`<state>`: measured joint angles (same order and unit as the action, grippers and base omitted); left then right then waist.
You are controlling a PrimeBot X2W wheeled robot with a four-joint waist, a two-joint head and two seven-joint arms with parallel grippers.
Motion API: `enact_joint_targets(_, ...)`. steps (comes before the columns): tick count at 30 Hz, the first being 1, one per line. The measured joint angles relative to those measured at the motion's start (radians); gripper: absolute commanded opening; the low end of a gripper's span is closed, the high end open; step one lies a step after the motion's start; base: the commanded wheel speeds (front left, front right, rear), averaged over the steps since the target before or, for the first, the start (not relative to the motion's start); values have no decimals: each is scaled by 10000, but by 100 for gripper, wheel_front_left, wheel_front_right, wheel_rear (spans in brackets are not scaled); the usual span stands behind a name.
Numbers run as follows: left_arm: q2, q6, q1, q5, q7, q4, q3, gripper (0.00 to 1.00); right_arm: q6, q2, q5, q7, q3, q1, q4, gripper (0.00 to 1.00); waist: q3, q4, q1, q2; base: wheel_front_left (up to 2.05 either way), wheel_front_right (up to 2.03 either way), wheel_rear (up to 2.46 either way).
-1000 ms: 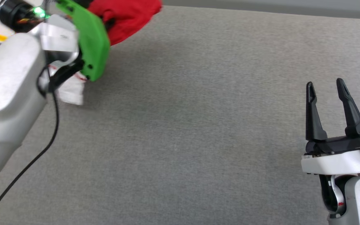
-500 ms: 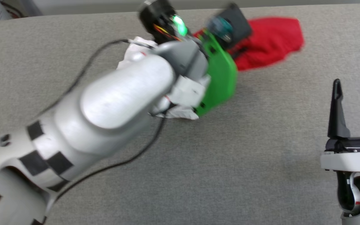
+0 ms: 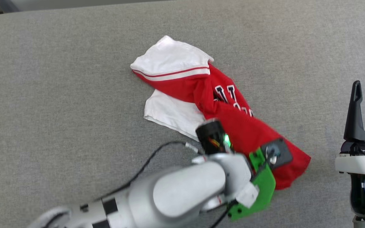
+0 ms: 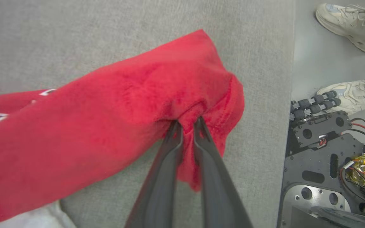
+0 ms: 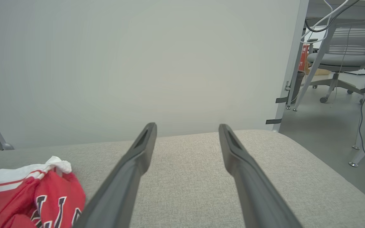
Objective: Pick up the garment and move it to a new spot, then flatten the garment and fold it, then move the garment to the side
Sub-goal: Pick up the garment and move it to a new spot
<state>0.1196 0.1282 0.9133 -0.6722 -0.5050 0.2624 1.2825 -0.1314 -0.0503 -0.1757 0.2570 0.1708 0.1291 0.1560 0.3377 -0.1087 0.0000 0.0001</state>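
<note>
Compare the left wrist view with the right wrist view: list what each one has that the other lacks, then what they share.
Left wrist view: the left gripper, fingers pinched shut on a red fold of the garment; a person's pale sneakers; the robot's dark base plate with wiring.
Right wrist view: the right gripper, fingers spread apart with nothing between them; a pale wall; an office chair.
Shared: the garment on the grey padded surface.

Office-like lab, swivel chair, pale wall
</note>
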Motion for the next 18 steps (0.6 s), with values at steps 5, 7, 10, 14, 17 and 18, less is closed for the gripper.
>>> enact_joint_targets(5,-12,0,-1322,721,-968,-159,-12,0,0,2,0,0,-104,118,-10,100,284,-45,0,0,0,0,0)
enact_joint_targets(7,-50,-2,-1669,819,-1179,-276,-33,0,0,0,2,0,-142,186,-10,100,375,-67,0,0,0,0,0)
enact_joint_targets(10,-132,-2,-1821,876,-1120,-328,-29,0,0,2,6,0,-169,188,-23,100,441,-54,0,0,0,0,0)
enact_joint_targets(14,-198,0,-1767,932,188,84,12,100,0,2,52,0,-167,184,-82,100,320,37,0,0,0,0,0)
enact_joint_targets(17,-309,0,-1406,836,1806,477,31,100,0,2,71,0,-167,135,-146,100,101,125,0,0,0,0,0)
enact_joint_targets(18,-334,0,-1244,807,2328,600,21,100,0,4,77,0,-171,107,-153,100,24,154,0,0,0,0,0)
